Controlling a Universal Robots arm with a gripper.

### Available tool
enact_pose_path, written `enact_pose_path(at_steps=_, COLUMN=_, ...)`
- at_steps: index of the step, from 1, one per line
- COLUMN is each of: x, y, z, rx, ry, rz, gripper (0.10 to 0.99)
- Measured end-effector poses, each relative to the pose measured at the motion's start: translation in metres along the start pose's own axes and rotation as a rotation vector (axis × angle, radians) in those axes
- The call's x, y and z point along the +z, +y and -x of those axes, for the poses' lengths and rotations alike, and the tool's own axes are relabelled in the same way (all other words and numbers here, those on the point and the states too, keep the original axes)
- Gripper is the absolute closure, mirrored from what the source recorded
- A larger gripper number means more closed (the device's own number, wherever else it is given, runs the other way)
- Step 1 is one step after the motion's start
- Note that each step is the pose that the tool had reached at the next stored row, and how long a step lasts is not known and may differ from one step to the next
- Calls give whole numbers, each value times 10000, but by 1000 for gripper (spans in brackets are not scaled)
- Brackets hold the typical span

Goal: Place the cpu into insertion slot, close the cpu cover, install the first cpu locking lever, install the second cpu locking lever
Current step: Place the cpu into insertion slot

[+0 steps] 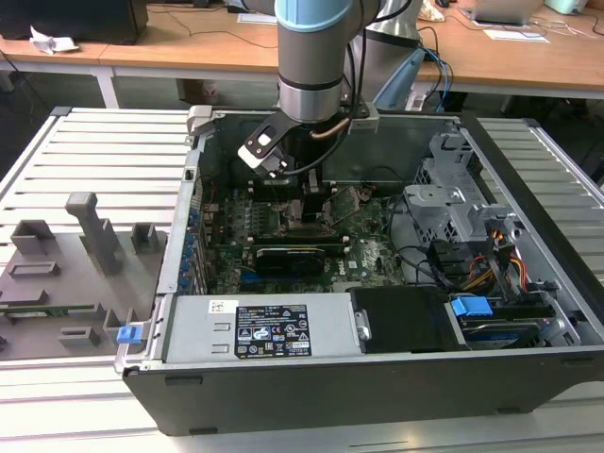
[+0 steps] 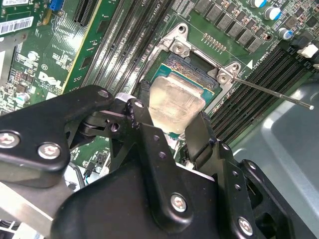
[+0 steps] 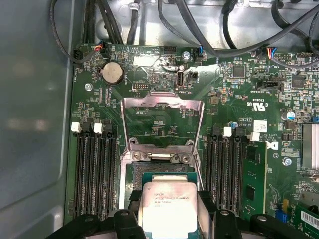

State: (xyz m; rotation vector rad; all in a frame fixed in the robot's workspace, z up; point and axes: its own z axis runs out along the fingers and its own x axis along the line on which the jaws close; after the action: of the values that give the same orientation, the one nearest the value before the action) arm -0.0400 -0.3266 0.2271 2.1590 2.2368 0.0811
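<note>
The cpu (image 3: 167,206), a silvery square chip, sits between my gripper's (image 3: 168,218) black fingers (image 3: 209,206), and the gripper is shut on its two opposite edges. It hangs right over the insertion slot (image 3: 149,172); I cannot tell if it touches. In the second wrist view the cpu (image 2: 174,99) covers most of the insertion slot (image 2: 192,67), with the gripper (image 2: 172,119) around it. The cpu cover (image 3: 162,107) stands swung open beyond the slot. A thin locking lever (image 2: 271,93) sticks out free. In the exterior view the gripper (image 1: 307,203) reaches down into the computer case.
Long black memory slots (image 3: 97,169) flank the socket on both sides. A black expansion card (image 1: 293,255) lies across the green motherboard (image 1: 368,250). Cables (image 3: 199,30), a drive cage (image 1: 453,189) and the power supply (image 1: 255,330) crowd the case around it.
</note>
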Motion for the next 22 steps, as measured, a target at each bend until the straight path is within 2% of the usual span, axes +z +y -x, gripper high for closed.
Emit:
enact_pose_path(at_steps=9, x=22, y=0, z=-26, rx=42, ry=0, rz=-4, gripper=557)
enact_pose_path(at_steps=14, x=123, y=-6, z=-47, rx=525, ry=-31, rz=-40, gripper=557)
enact_pose_path(at_steps=16, x=185, y=-8, z=-69, rx=532, ry=-29, rz=-86, gripper=557)
enact_pose_path(at_steps=22, x=228, y=13, z=-72, rx=530, ry=-29, rz=-133, gripper=557)
